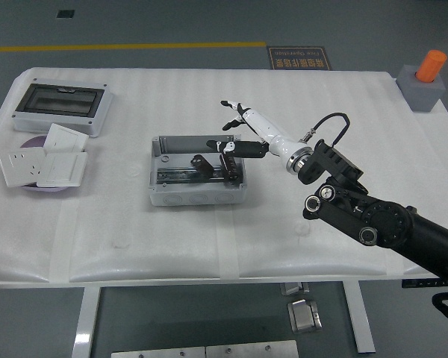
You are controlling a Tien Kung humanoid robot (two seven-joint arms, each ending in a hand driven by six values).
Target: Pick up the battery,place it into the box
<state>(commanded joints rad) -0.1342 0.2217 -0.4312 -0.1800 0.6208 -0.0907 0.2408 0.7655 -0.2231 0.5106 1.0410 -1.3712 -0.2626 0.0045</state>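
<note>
**Battery down in the box, hand open above it**

While the right hand (pixel 235 130) hovered over the box's three-o'clock end, its fingers were spread and held nothing. The box (pixel 197 195), a grey open enclosure near the middle of the worktop (pixel 284 239), contained two dark cylinders: one battery (pixel 201 165) lying tilted near its centre, and a second battery (pixel 229 165) standing more upright at the three-o'clock side, just below the fingertips. Whether a fingertip touched that one could not be told.

The batteries looked like small rigid cans, probably light, smooth and apt to roll, so a pinch across the middle of the barrel seemed the safest hold.

Counted: two batteries, one box, one robot hand in view. At ten o'clock sat one covered enclosure (pixel 60 107); at nine o'clock, three white wall-plates (pixel 43 162) stacked over a purple disc. At two o'clock stood one grey block with an orange cylinder (pixel 433 66).
</note>
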